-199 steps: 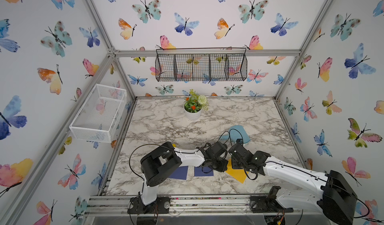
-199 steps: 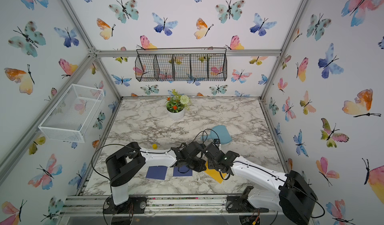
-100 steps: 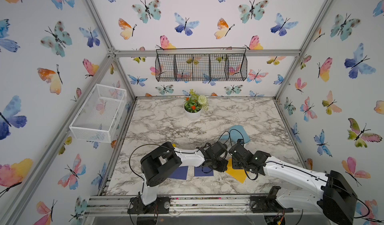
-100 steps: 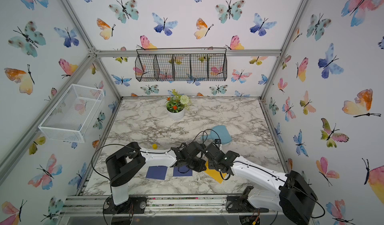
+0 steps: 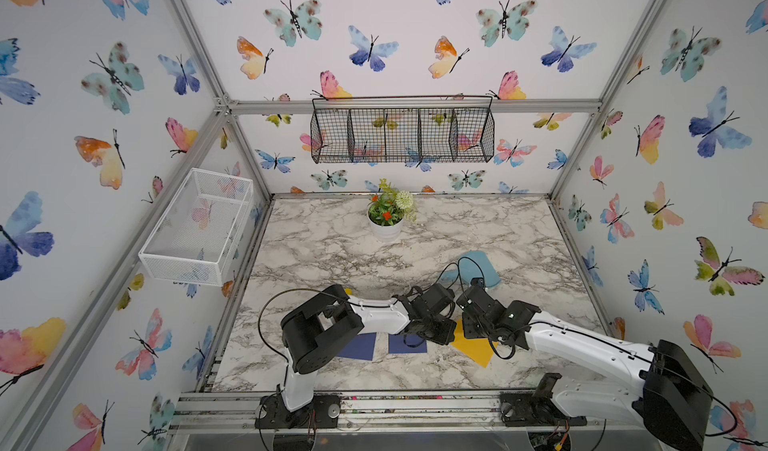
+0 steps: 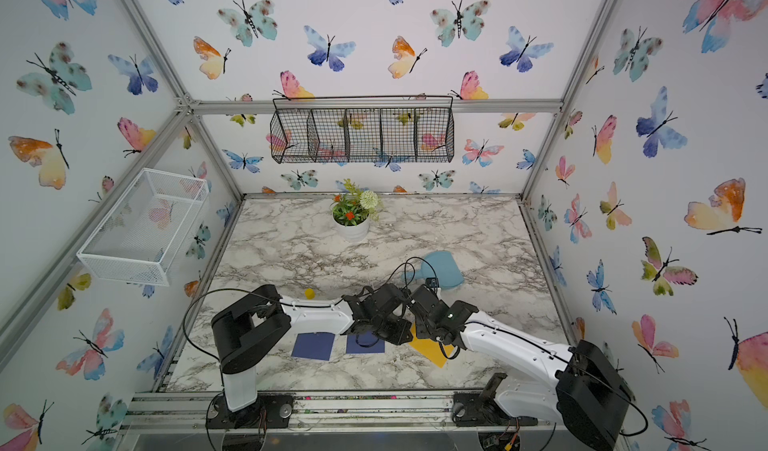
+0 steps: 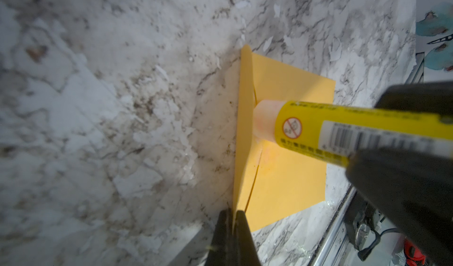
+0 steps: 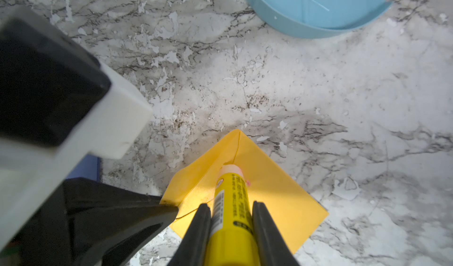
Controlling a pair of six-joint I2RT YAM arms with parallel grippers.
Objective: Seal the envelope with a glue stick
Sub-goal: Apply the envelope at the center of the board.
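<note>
Glue stick (image 8: 230,186) sits clamped in the right gripper (image 8: 230,203), pale tip right at the fold of the yellow envelope (image 7: 289,179); left gripper (image 7: 232,214) is pinched tight on the flap (image 7: 245,105), holding it up.

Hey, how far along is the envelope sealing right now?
Done: the yellow cylindrical glue stick is uncapped, its pale tip bare. In hand: the left hand pinches the flap of the yellow paper envelope and holds it upright, while the right hand grips the stick with its tip at the fold inside the flap. Left: finish gluing, fold the flap down and press it shut.
</note>
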